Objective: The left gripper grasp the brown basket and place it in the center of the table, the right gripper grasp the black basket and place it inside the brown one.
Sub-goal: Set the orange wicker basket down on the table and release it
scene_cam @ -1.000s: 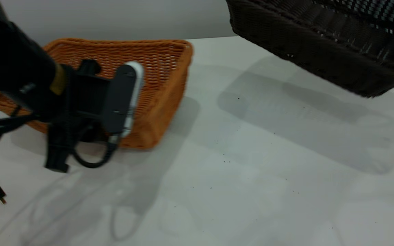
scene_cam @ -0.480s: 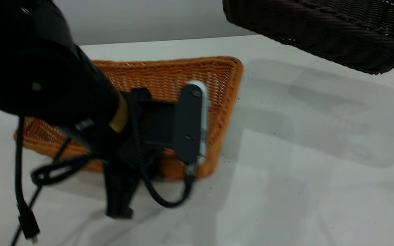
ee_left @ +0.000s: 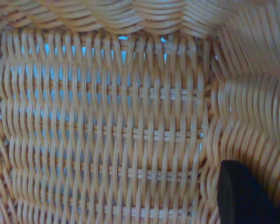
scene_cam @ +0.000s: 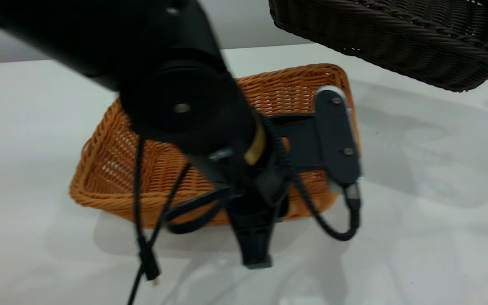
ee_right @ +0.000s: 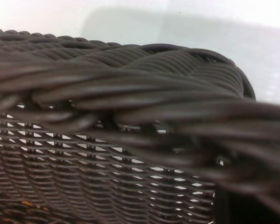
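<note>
Brown basket (scene_cam: 112, 169) sits approx mid-bench, long side toward the exterior cam, open side up. Can't tell if its base is touching the bench (scene_cam: 439, 233) or just off it; there's a shadow under the near edge and the arm blocks the rest. The left arm comes in from the upper left of the exterior view and covers much of the basket's centre and near wall.

Left tool (scene_cam: 254, 237) is at the near wall, twd the right end. One finger (scene_cam: 253, 254) hangs down the outside of that wall. In the left wrist view the tip of another (ee_left: 242, 198) shows inside against the weave, so the tool is clamped across the wall and has hold of the basket. The actual pinch point is hidden behind the wrist and cam module. Cables loop down in front, one plug dangling just above the bench.

Black basket (scene_cam: 396, 38) is up in the air at the exterior view's upper right, tilted, well apart from the brown one, cut off by the top and right edges. Its shadow lies on the bench below.

Right tool (ee_right: 245, 210): only a dark patch behind the braided rim in the right wrist view, which the rim nearly fills. Can't tell how it's set or what it grips.
</note>
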